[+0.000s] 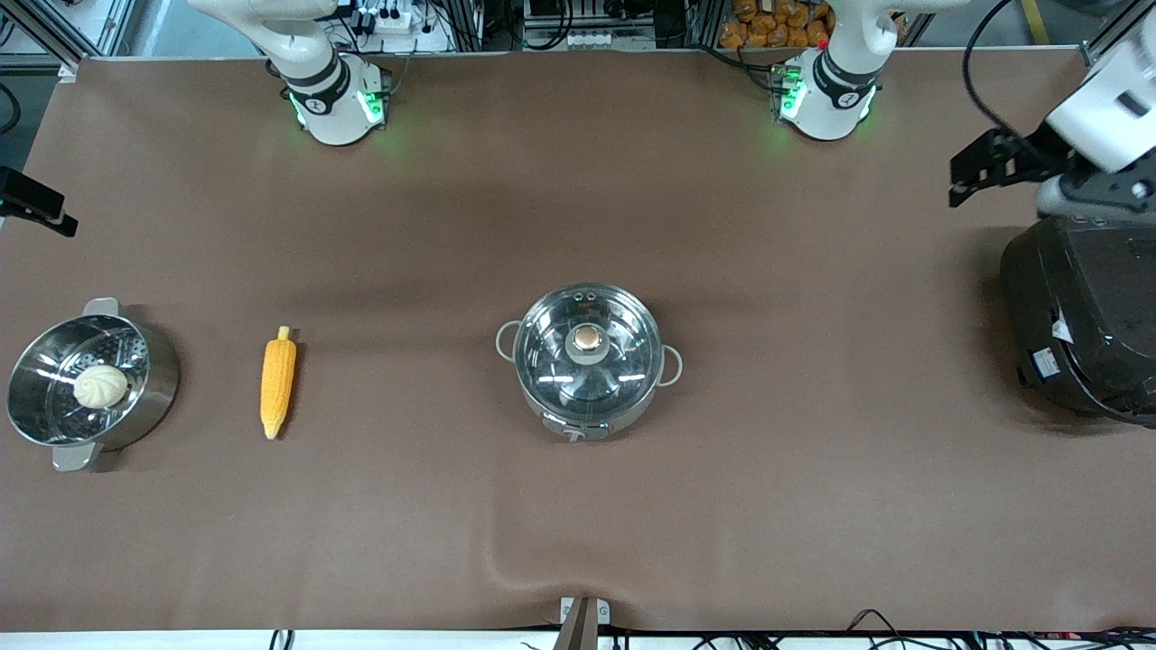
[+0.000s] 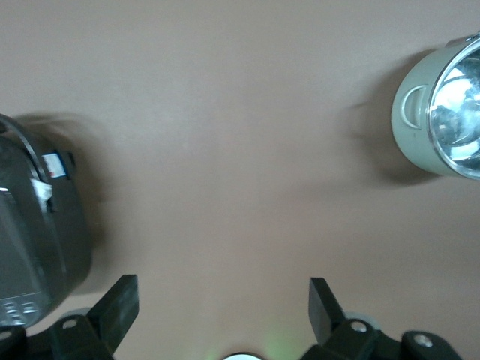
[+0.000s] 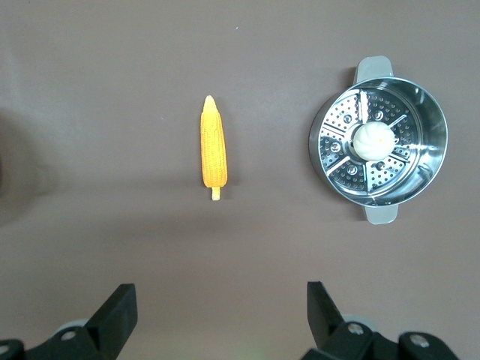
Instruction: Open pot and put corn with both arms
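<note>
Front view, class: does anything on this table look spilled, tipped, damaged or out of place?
Nothing stands out. The pot sits upright with its lid on, and the corn lies flat beside the steamer holding a bun. Only the brown cloth is slightly wrinkled near the front camera.

A brown-covered table (image 1: pixel 578 506) carries four things in a rough row. The pot (image 1: pixel 588 359), its glass lid on, stands at the middle, the corn (image 1: pixel 277 383) lies flat well apart from it toward the right arm's end, and just past the corn at that end stands a steel steamer (image 1: pixel 90 384) with a pale bun (image 1: pixel 100 386) inside. A black cooker (image 1: pixel 1079 316) sits at the left arm's end.
</note>
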Available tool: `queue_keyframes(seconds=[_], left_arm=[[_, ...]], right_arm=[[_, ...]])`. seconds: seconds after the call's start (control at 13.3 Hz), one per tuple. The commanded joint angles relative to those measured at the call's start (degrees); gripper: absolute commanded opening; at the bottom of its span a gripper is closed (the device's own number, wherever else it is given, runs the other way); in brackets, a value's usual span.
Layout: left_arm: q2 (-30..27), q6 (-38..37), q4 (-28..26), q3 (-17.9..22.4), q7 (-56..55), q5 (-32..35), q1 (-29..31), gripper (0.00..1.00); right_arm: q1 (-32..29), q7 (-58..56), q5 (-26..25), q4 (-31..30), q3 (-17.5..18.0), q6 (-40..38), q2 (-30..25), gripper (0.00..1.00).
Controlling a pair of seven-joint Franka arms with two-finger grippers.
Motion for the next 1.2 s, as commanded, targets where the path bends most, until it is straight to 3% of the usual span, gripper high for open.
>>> queue_keyframes(seconds=[0.0, 0.15, 0.53, 0.83, 1.13], left_arm=[[8.19, -2.28, 6.98, -0.3, -4.94, 0.52, -3.66, 1.0], [12.41, -0.62, 10.14, -0.21, -8.02, 0.43, -7.27, 1.0], [21.2, 16.32, 10.25, -0.04, -23.05, 0.16, -18.68, 1.0], [30.42, 30.99, 10.33, 0.4, -30.61, 0.34, -27.65, 1.0], [35.97, 39.1, 10.51, 4.17, -33.25, 0.69, -34.51, 1.0]], right_arm=[[-0.15, 1.39, 0.83, -1.52, 0.12, 0.3, -0.4, 1.0], [-0.15, 2.27, 1.35, -3.19, 0.12, 1.53, -0.31, 1.0], [-0.06, 2.27, 3.38, -15.31, 0.12, 13.99, 0.48, 1.0], [0.03, 2.36, 3.38, -25.77, 0.12, 29.35, 7.32, 1.0], [0.81, 1.74, 3.2, -25.79, 0.12, 35.35, 15.76, 1.0]])
